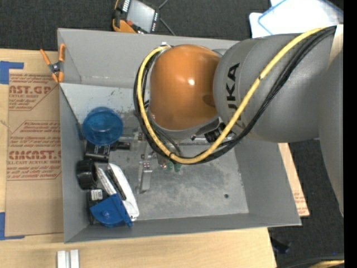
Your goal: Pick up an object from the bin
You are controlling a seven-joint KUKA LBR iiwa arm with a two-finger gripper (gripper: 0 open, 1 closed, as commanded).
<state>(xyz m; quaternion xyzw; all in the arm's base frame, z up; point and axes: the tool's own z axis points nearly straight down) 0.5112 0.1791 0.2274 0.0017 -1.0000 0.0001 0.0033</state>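
The grey metal bin (223, 197) carries a small heap along its left wall. A round blue cap (102, 124) sits toward the far-left corner, with black pieces (85, 173) beside it. A white strip (126, 192) leans on a blue block (109, 212) in the near-left corner.

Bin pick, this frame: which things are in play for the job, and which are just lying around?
In play:
- gripper, low over bare floor right of the heap
- grey bin
- things at the bin's left: blue round cap, small black parts, long white and black piece, blue block

Lying about, outside the bin:
- black and orange device
- pale blue sheets
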